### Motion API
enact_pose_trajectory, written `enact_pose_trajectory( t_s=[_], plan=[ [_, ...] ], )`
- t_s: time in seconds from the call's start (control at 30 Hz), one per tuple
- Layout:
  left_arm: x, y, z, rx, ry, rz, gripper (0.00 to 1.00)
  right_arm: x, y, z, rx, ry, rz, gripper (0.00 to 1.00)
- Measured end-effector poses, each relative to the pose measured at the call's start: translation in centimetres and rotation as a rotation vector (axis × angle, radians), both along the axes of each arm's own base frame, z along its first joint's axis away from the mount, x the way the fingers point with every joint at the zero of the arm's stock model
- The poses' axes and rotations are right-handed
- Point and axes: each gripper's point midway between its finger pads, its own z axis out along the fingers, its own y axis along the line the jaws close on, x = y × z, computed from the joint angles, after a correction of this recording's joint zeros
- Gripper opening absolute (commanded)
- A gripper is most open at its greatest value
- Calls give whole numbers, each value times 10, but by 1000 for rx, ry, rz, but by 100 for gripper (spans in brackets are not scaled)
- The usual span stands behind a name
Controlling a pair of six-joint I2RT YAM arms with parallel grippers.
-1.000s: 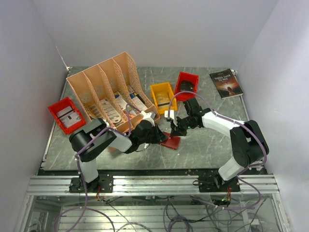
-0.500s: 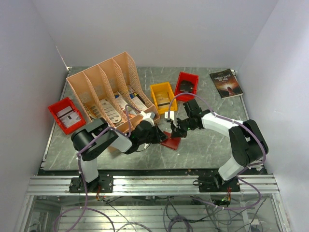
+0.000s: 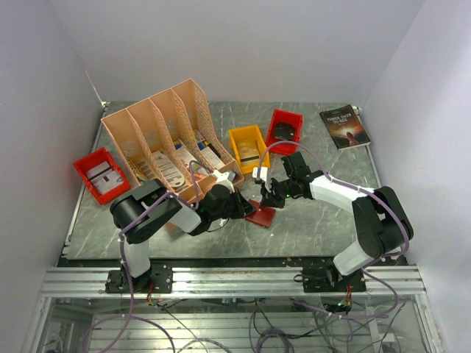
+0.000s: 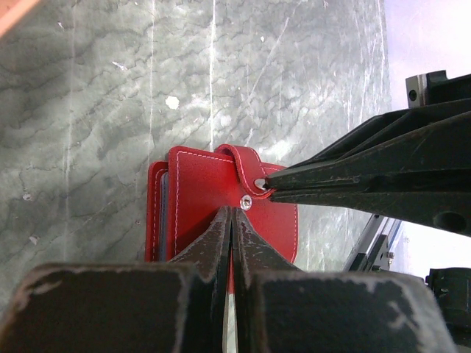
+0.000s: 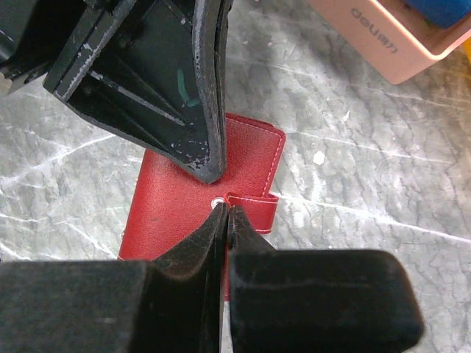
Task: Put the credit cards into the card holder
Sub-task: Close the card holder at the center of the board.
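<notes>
Beneath your left claw, shut on nothing and pressing down, lies the card holder: pin it flat. Just beyond those tips, your right claw (also fully closed) touches the end of the snap strap; peel that up slowly in 1 steady pull.

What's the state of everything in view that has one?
Flat red leather-like card holder: folded shut, lying flat; strap looks unsnapped.
Left gripper: shut, tips on the holder's cover.
Right gripper: shut, tips at the strap's end.
Dark paperback book: closed, lying flat.
</notes>
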Motion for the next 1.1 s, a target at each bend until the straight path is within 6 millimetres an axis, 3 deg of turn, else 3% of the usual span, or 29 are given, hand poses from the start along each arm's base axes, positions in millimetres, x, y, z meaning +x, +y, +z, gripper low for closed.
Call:
enact_pose_trajectory(
  t_s=[1.1],
  plan=[
    [0, -1, 0, -8, -2, 0, 7, -7, 3, -8, -23, -53, 100, 0]
  ],
)
